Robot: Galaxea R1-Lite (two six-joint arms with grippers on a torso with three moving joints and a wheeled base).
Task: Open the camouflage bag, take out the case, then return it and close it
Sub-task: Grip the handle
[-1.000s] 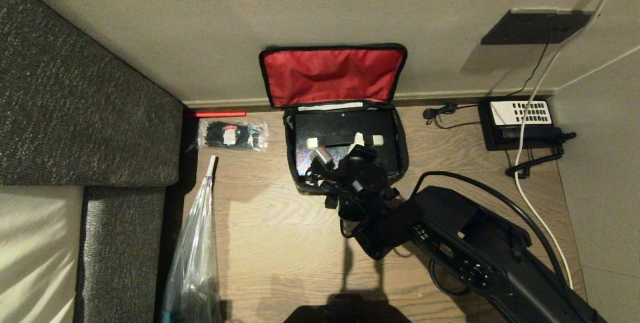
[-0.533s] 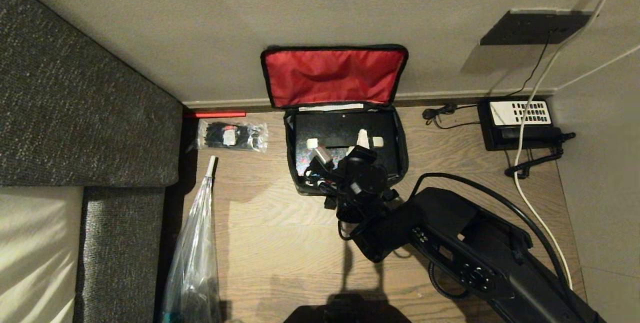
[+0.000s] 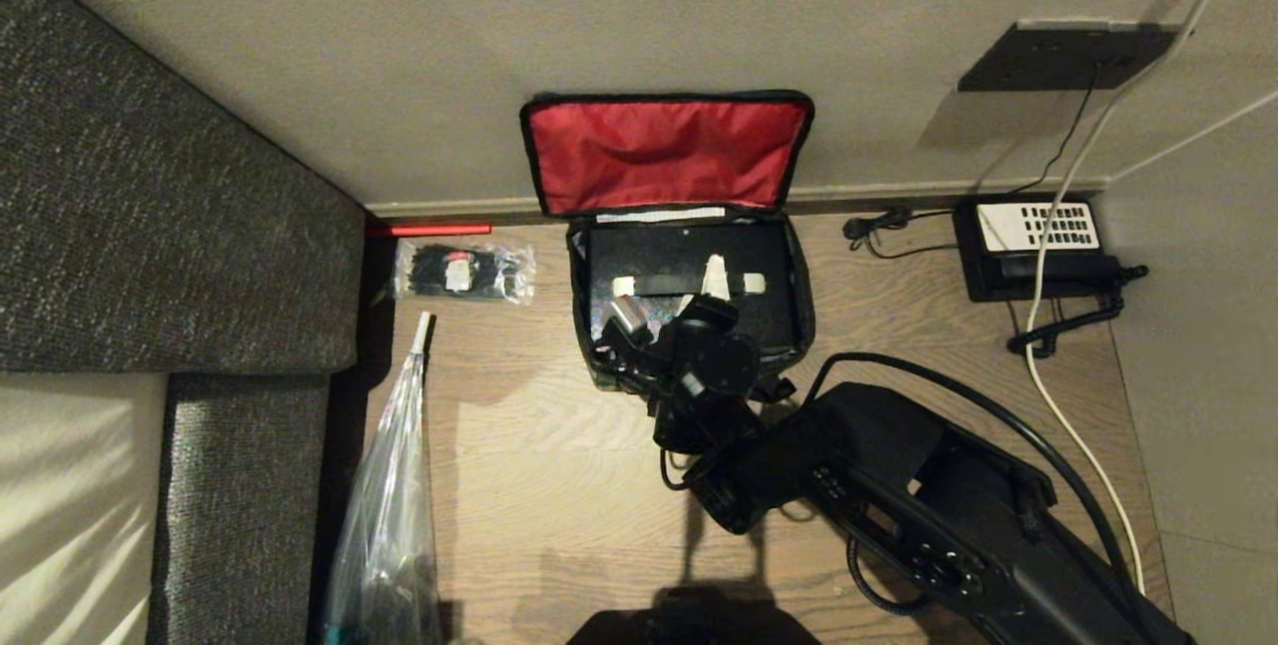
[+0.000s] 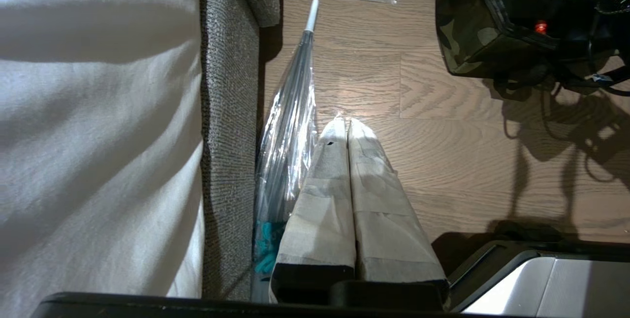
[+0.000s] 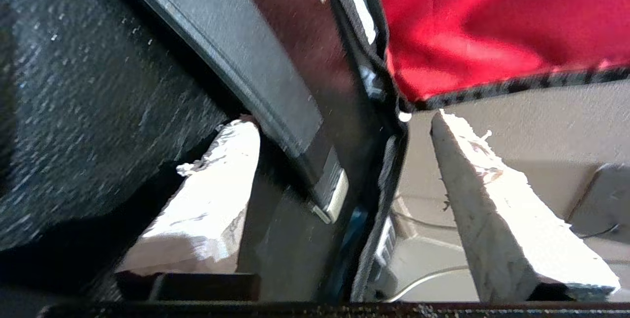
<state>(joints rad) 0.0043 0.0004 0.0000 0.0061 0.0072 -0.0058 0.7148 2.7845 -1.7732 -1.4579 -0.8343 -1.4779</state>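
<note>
Camouflage bag (image 3: 689,301) stands on the wood floor (image 3: 559,485) against the wall, lid flap (image 3: 664,154) thrown back and leaning on the wall, red lining facing out. So the opening step reads as done.

Case (image 3: 689,261) lies flat inside the bag, filling it nearly side to side; its handle (image 3: 687,284), black with cream ends, lies across the top face. Whether this is the case not yet taken out or the case already put back cannot be settled from this moment alone.

Right pincer (image 3: 714,288) hangs over the bag's near half, right at the handle. In the right wrist view the right pincer (image 5: 339,160) has its two pale fingers (image 5: 497,205) spread wide, one on each side of the handle's cream end and the bag's edge, gripping nothing: released.

Left pincer (image 4: 348,133) is parked well away from the bag, above the floor beside a clear plastic bag (image 4: 288,126) along the grey sofa (image 4: 229,126); fingers pressed together, empty.

Judgement: if the case is already returned, what is left is to swing the flap down over the bag and close it. If not, the lift-out, return and closing all remain
</note>
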